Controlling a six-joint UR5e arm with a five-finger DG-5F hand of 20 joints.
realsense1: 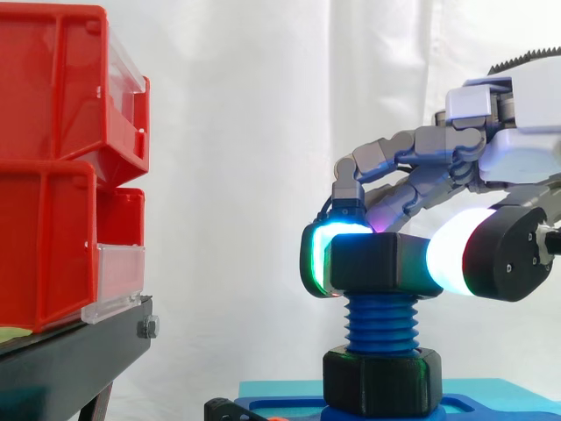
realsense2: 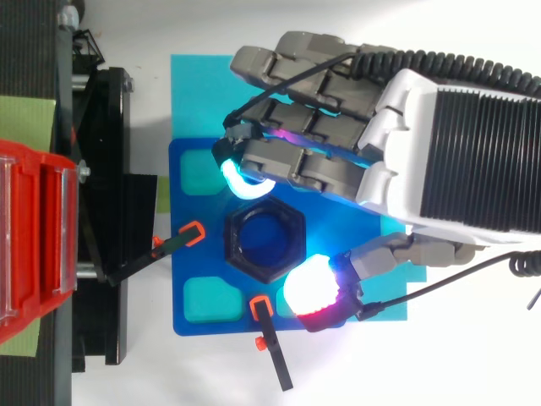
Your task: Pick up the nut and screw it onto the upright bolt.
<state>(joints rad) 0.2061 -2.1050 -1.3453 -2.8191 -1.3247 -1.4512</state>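
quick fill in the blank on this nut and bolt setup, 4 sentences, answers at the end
1. The hand pinches the black nut, which sits on ___ of the upright bolt.
2. The bolt's thread is ___ in colour.
3. Seen from above, the nut's outline has ___ sides.
4. In the side view, the red bins stand at the ___ edge.

Missing words: top; blue; six; left

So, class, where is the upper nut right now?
Side view, right of centre: the upper nut sits atop the blue bolt, pinched by the hand.
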